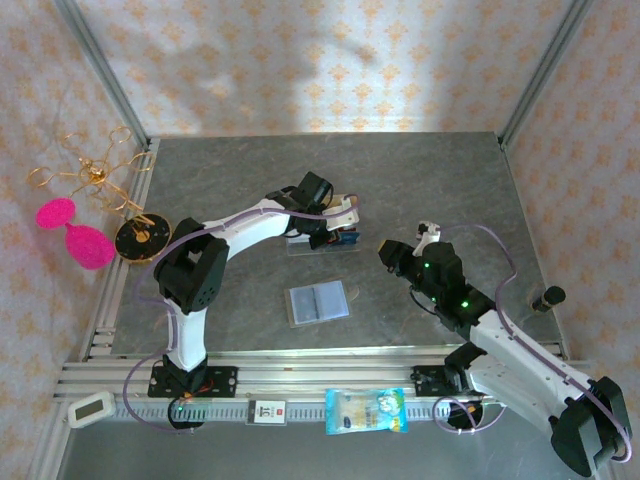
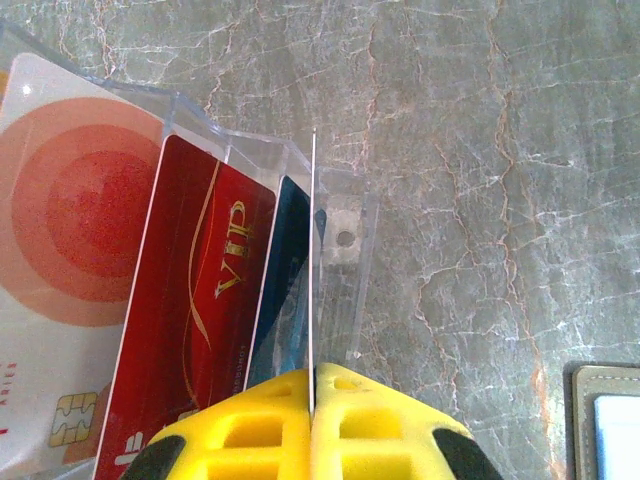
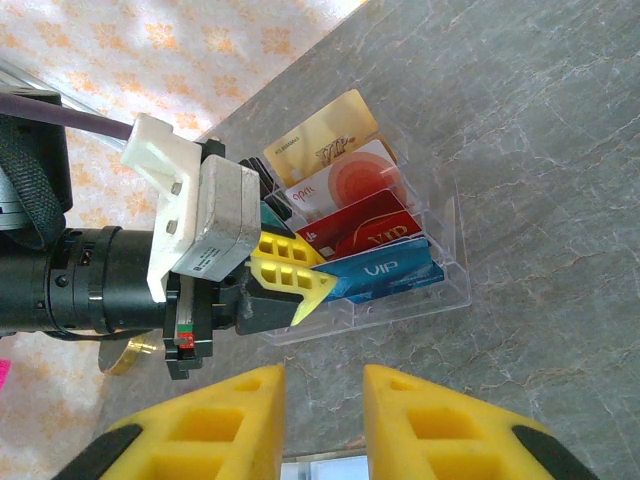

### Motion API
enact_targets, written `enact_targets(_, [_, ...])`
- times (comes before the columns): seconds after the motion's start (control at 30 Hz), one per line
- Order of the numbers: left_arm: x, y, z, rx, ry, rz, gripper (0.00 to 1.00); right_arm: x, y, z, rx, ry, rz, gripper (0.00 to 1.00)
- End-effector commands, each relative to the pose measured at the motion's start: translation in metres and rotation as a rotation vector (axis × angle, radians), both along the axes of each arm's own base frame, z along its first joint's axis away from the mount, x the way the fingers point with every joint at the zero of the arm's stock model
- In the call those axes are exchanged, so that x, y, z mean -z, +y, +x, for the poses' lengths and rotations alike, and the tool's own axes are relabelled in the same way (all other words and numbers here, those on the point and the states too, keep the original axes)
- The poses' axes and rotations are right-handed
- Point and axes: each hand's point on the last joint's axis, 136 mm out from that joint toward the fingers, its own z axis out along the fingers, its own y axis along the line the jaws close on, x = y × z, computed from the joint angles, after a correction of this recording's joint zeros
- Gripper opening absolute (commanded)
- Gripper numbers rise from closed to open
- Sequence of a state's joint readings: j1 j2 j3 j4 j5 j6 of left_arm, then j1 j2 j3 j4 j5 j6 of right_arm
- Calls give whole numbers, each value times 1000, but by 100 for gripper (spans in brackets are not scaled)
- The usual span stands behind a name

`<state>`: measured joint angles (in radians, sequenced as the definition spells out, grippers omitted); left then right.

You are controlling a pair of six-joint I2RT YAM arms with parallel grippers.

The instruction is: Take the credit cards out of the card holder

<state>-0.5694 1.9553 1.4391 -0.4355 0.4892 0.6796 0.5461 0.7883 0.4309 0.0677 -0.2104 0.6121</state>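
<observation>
Work surface: a grey, marble-veined stone-pattern tabletop (image 1: 250, 170), flat, with pale cracks running through it, as the wrist views show. Three sides are enclosed by walls papered in cream with a repeating orange floral motif: back wall (image 1: 330, 70), left wall (image 1: 40, 120), right wall (image 1: 590, 150). Bare aluminium corner posts (image 1: 100, 65) rise at the two far corners. A slotted aluminium rail (image 1: 330, 365) runs along the near edge. Lighting is bright and slightly uneven; a soft grey shadow (image 1: 335, 45) falls on the back wall.
</observation>
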Motion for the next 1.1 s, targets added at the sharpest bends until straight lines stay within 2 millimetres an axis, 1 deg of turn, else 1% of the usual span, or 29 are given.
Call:
enact_targets(0.0, [-6,-3,12,-18,-27,-15,0,-12,2,2,-3,-30,26,26])
enact_targets(0.03, [-3,-1,13,-29,-21,-3,0,-12,2,2,-8,-29,30,26])
enact_targets(0.07, [-1,0,15,-42,-19,5,2,-12,3,2,-9,-30,33,27])
enact_targets(0.17, [3,3,19,-83,-19,16,13,-13,5,0,-22,-31,39,26])
enact_targets(0.27, [-4,4,23,-120,-33,-1,20,-13,6,-1,-31,-30,49,27])
enact_targets(0.37, [-14,5,25,-147,-54,-21,22,-12,8,-3,-46,-29,58,30])
enact_targets(0.43, [-28,3,25,-161,-60,-57,22,-9,8,-3,-46,-23,52,34])
enact_targets(0.47, [-29,1,23,-161,-48,-71,22,-6,9,-3,-50,-15,49,36])
enact_targets(0.5, [-52,-1,22,-174,-73,-120,21,-5,10,-4,-61,-12,45,38])
enact_targets(0.57, [-77,-6,16,-179,-82,-211,20,3,14,-6,-88,9,33,39])
enact_targets(0.63, [-113,-10,9,-210,-105,-350,19,14,20,-9,-123,38,27,40])
enact_targets(0.67, [-125,-10,4,-231,-109,-412,19,20,23,-11,-139,51,27,41])
enact_targets(0.7, [-143,-10,-5,-242,-113,-497,19,24,28,-14,-161,62,22,41])
enact_targets(0.73, [-156,-9,-15,-255,-107,-579,20,29,33,-17,-180,70,9,42])
enact_targets(0.8, [-177,2,-31,-311,-111,-735,20,38,44,-23,-207,78,-45,42])
enact_targets(0.83, [-181,10,-41,-340,-106,-802,21,41,51,-27,-225,77,-82,42])
enact_targets(0.9, [-182,28,-55,-414,-102,-879,25,44,66,-36,-262,63,-152,42])
enact_targets(0.93, [-180,38,-62,-454,-102,-897,25,47,75,-41,-289,58,-191,42])
enact_targets(1.07, [-155,77,-79,-668,-46,-949,27,65,107,-59,-380,59,-352,43])
